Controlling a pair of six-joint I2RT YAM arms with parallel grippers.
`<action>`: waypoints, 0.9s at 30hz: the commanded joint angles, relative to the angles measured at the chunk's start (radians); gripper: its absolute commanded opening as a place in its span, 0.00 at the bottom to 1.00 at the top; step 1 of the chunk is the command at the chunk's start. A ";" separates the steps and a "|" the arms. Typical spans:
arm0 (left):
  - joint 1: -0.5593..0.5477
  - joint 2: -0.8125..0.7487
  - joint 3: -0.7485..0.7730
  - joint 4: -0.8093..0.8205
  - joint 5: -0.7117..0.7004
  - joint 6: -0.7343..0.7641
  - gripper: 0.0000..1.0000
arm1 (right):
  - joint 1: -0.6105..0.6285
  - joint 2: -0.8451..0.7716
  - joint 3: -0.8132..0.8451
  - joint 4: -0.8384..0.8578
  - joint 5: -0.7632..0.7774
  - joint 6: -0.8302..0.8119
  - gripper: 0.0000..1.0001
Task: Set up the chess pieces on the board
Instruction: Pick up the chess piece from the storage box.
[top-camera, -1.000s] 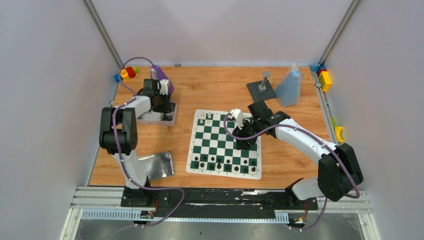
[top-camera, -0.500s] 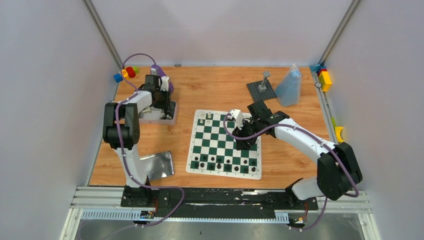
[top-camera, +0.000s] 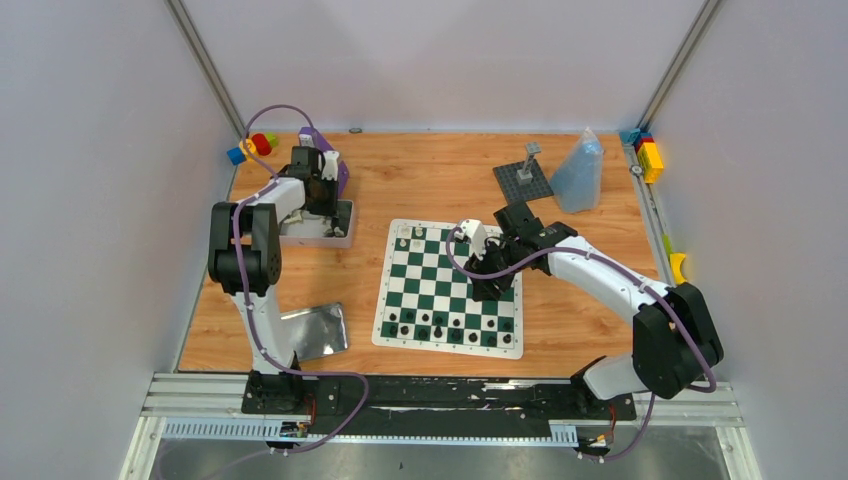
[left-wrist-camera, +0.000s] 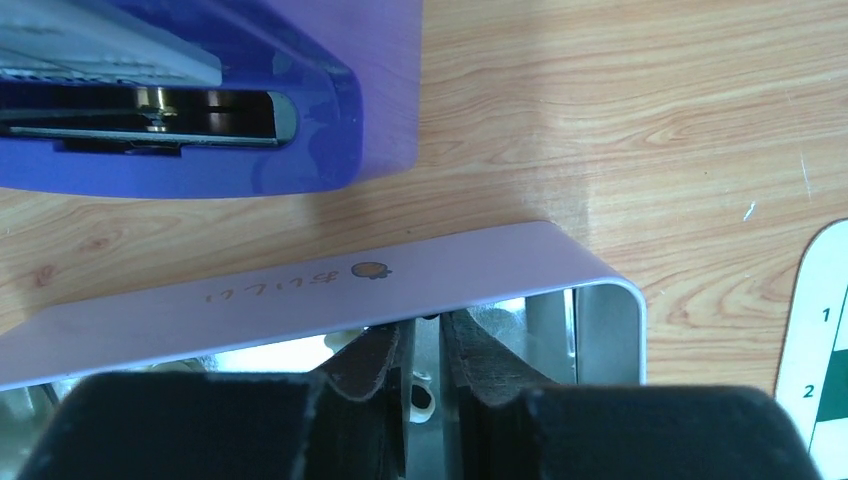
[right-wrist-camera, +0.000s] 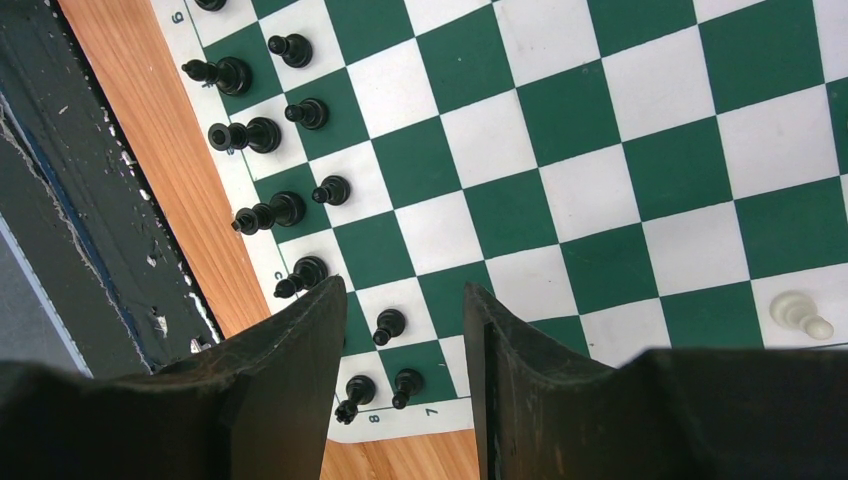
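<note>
The green and white board (top-camera: 441, 291) lies mid-table. Black chess pieces (top-camera: 447, 327) stand along its near rows, and four white pieces (top-camera: 410, 238) stand at its far left corner. My right gripper (top-camera: 489, 288) hangs open and empty above the board's right half. In the right wrist view it (right-wrist-camera: 402, 290) is over the black pieces (right-wrist-camera: 262, 132), with a white pawn (right-wrist-camera: 801, 315) at the right. My left gripper (top-camera: 322, 203) is down inside the lilac tin (top-camera: 341, 239). Its fingers (left-wrist-camera: 372, 365) stand nearly closed with a small white piece (left-wrist-camera: 424, 397) between them.
A purple stapler-like thing (top-camera: 334, 163) lies behind the tin (left-wrist-camera: 300, 290). A shiny tin lid (top-camera: 316, 330) lies at the near left. A grey baseplate with a post (top-camera: 523, 181) and a blue bag (top-camera: 580, 175) stand at the back right. Coloured blocks (top-camera: 254, 146) sit in the corners.
My left arm has reached further back over the tin. My right arm has hardly moved.
</note>
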 joint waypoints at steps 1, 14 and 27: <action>0.003 -0.010 -0.026 0.017 -0.009 -0.015 0.18 | -0.004 0.001 0.014 0.006 -0.031 -0.016 0.48; 0.004 -0.274 -0.211 0.067 0.025 0.122 0.00 | -0.005 -0.001 0.018 0.006 -0.035 -0.014 0.48; -0.040 -0.577 -0.276 -0.122 0.367 0.391 0.00 | -0.023 -0.038 0.115 0.045 -0.094 0.023 0.48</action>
